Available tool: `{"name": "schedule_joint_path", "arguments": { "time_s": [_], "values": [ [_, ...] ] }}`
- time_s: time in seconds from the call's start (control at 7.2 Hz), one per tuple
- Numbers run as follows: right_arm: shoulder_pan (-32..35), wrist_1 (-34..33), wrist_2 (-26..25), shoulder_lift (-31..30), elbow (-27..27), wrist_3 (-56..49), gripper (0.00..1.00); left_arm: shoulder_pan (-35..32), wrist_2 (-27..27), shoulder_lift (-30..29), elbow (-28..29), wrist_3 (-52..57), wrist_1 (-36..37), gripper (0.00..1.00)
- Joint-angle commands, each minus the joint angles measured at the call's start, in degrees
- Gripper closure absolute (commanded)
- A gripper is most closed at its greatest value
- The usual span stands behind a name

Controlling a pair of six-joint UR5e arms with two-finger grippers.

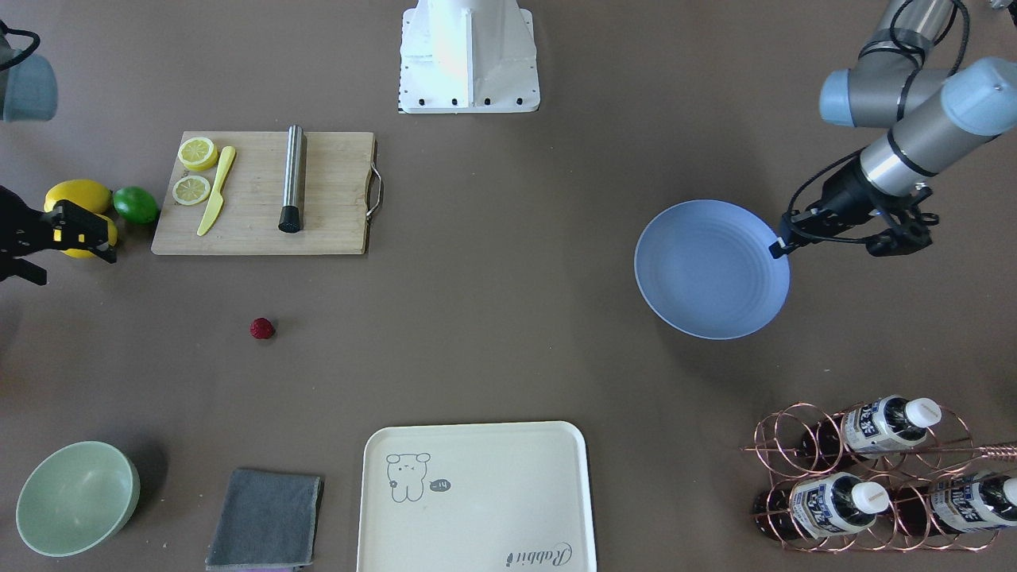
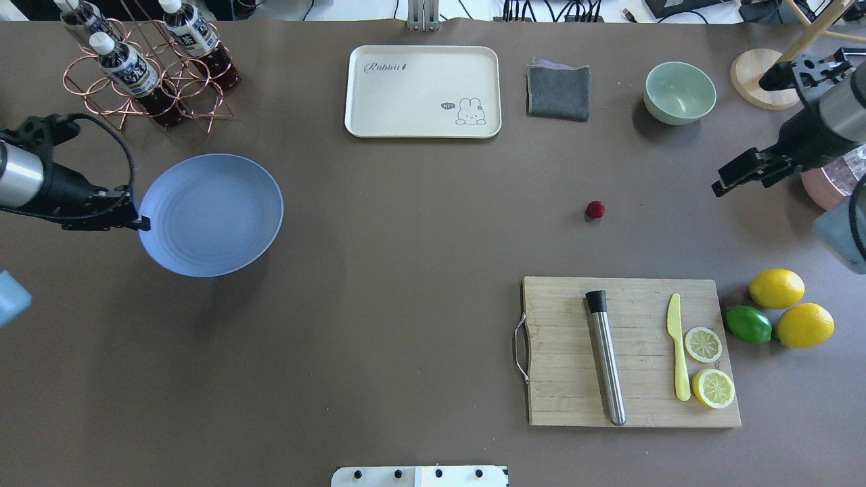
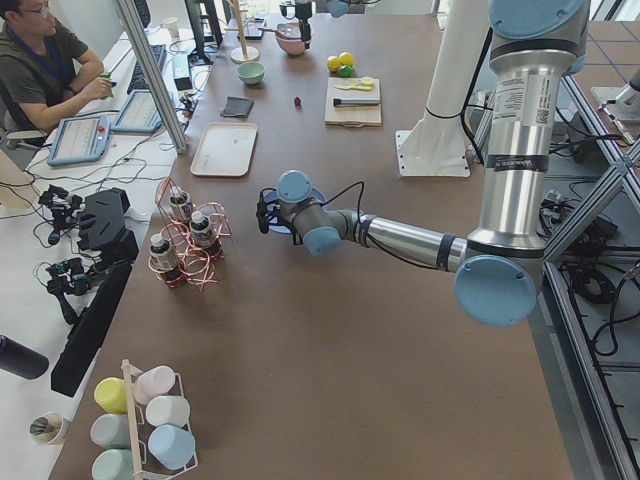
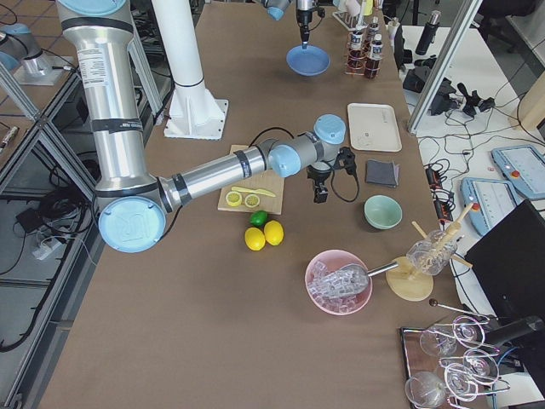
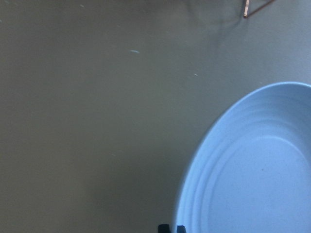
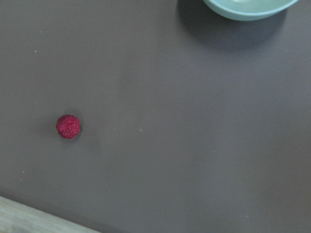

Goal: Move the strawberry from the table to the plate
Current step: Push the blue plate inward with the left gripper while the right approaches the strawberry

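Observation:
The strawberry (image 1: 262, 328) (image 2: 595, 209), a small dark-red bumpy berry, lies alone on the grey-brown table (image 2: 406, 270). It shows at the left of the right wrist view (image 6: 68, 126). My right gripper (image 2: 721, 184) hangs to its right and above the table, well apart from it. No fingertips show in that wrist view, and the gripper looks open and empty. The periwinkle-blue plate (image 1: 711, 270) (image 2: 210, 215) (image 5: 252, 170) is on the far side. My left gripper (image 2: 141, 222) (image 1: 779, 248) is shut on its rim, and its shadow falls offset on the table.
A wooden cutting board (image 2: 629, 352) carries a steel tube, a yellow knife and lemon halves. Two lemons (image 2: 777, 287) and a lime (image 2: 747, 324) lie beside it. A green bowl (image 2: 679, 93), grey cloth (image 2: 558, 92), cream tray (image 2: 423, 91) and bottle rack (image 2: 145, 74) line the far edge.

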Motion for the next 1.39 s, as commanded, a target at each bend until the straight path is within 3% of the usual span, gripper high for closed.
{"name": "schedule_joint_path", "arguments": {
  "time_s": [0.0, 0.28, 0.69, 1.11, 1.25],
  "values": [
    [-6.6, 1.09, -4.5, 5.64, -3.54, 7.59, 0.0, 10.67, 8.96, -7.5, -0.58, -13.76, 0.55, 1.0],
    [-9.17, 3.53, -6.54, 9.26, -8.62, 9.64, 0.01, 17.62, 16.34, -16.37, -0.84, -19.93, 9.12, 1.0],
    [-11.89, 8.21, -8.2, 13.22, -15.92, 12.98, 0.01, 27.99, 26.19, -18.08, -2.25, -24.43, 9.61, 1.0],
    [-13.91, 8.92, -8.74, 15.06, -18.22, 12.98, 0.02, 30.05, 28.77, -18.26, -2.43, -25.66, 9.78, 1.0],
    [-14.53, 9.0, -9.0, 15.24, -18.31, 12.98, 0.07, 30.05, 28.77, -18.26, -2.43, -25.67, 9.78, 1.0]
  ]
}}
